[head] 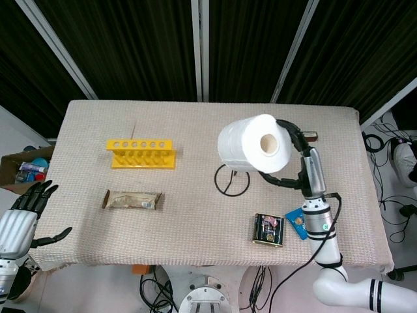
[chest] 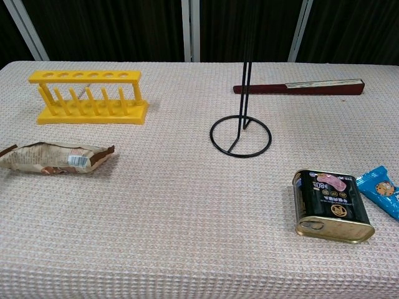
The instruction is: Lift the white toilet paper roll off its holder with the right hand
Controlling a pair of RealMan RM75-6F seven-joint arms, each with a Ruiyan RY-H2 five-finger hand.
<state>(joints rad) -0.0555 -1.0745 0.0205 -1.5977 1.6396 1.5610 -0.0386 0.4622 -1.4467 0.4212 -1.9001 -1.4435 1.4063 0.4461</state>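
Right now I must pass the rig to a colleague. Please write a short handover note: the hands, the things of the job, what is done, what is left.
Right hand: holds the white toilet paper roll in the air, above the table.
Left hand: open, holds nothing, beside the table's left edge.
Holder: stands bare on the table; the chest view shows its rod with no roll on it.
Done: the roll appears lifted off the holder.
Left: little or nothing of the lift; only keep a firm hold on the roll.
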